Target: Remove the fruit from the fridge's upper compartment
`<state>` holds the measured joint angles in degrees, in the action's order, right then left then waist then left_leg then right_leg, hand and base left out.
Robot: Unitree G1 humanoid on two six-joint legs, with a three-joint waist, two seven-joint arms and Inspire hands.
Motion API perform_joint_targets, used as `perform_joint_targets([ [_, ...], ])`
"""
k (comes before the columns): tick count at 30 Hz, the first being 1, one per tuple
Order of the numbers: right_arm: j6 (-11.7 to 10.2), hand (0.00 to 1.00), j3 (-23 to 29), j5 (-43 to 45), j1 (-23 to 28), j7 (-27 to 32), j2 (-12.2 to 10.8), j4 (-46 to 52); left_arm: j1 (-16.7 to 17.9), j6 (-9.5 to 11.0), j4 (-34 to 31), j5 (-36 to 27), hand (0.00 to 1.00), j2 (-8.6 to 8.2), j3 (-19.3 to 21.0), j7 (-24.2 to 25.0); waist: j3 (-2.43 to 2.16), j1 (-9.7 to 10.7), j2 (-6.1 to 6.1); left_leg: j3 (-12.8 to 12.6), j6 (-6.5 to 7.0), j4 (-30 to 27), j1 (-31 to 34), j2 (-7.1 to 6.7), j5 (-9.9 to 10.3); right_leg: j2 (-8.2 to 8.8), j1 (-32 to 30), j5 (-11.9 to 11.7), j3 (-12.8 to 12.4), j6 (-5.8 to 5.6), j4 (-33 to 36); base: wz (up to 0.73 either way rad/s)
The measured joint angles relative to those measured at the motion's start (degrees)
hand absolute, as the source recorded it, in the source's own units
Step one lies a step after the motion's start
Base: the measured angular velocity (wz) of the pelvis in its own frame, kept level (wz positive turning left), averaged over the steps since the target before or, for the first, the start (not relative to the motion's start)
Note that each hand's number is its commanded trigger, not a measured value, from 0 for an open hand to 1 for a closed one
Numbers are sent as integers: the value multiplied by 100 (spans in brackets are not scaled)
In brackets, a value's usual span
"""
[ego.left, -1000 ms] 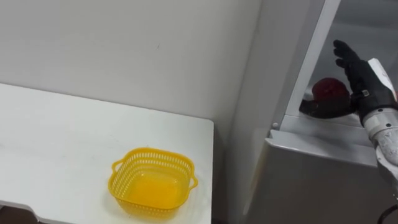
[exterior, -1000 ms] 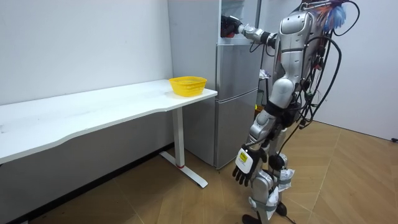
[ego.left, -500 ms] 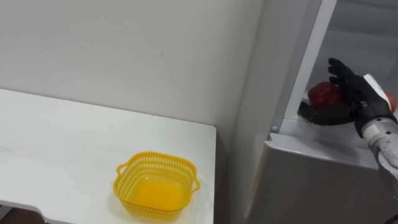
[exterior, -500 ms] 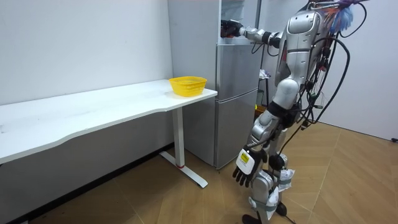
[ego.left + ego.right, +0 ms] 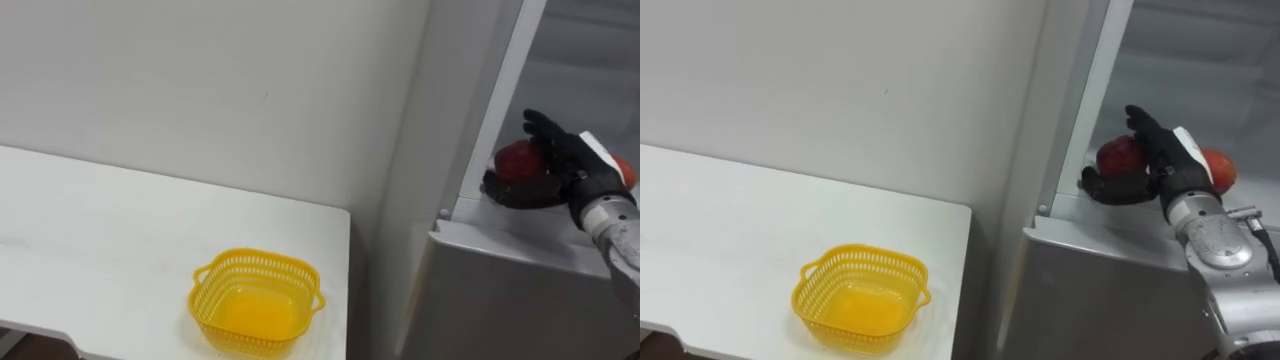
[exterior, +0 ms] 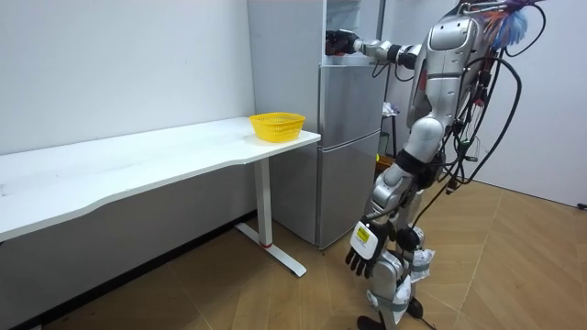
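Reaching for red apple (image 5: 1116,155) with right hand (image 5: 1159,152).

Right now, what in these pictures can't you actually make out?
Red fruit: its right side and underside are covered by the right robot hand open round it, in both eye views.
Second fruit: partly behind that hand's wrist in the right eye view; its kind is unclear.
Upper fridge compartment: its inside is cut off by the top and right edges.

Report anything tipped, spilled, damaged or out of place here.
Nothing stands out. The yellow basket sits upright on the table; the right hand is open round a red apple at the upper fridge opening. The left hand hangs idle.
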<state>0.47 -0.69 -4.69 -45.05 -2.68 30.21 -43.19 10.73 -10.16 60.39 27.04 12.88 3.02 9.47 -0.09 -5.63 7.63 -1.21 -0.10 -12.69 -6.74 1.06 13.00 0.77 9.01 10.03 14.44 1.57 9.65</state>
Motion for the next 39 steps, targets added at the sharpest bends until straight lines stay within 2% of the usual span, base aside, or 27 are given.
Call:
perform_joint_targets([
  [12,86,100,26,11,-160,-63,16,-114,-7,-56,0,0,0,7,0,13,-6,6,-2,-1,0,7,-1,-1,0,-4,2,0,0,-1,-5,0],
  [25,30,100,-103,93,-190,-84,115,-94,-46,-70,-1,-1,0,48,-152,-41,-4,-84,-10,-32,-2,99,-71,10,0,-13,-4,1,-12,-2,-90,-1],
  [33,131,100,-144,67,-177,-102,105,257,-171,-77,-3,-5,0,58,-222,-44,-24,-58,-83,-90,-2,126,-56,19,0,-44,-14,0,-23,-2,-78,-2],
  [37,216,100,-160,56,-36,76,91,616,-171,-73,-4,-5,0,58,-248,-53,-36,-68,-126,-108,-2,143,-72,28,0,-52,-20,-2,-26,-1,-71,0],
  [39,290,100,-208,55,28,180,85,839,-167,-76,-5,-7,0,65,-385,-64,-30,-64,-160,-119,-3,151,-74,30,0,-53,-27,-2,-45,-1,-62,-4],
])
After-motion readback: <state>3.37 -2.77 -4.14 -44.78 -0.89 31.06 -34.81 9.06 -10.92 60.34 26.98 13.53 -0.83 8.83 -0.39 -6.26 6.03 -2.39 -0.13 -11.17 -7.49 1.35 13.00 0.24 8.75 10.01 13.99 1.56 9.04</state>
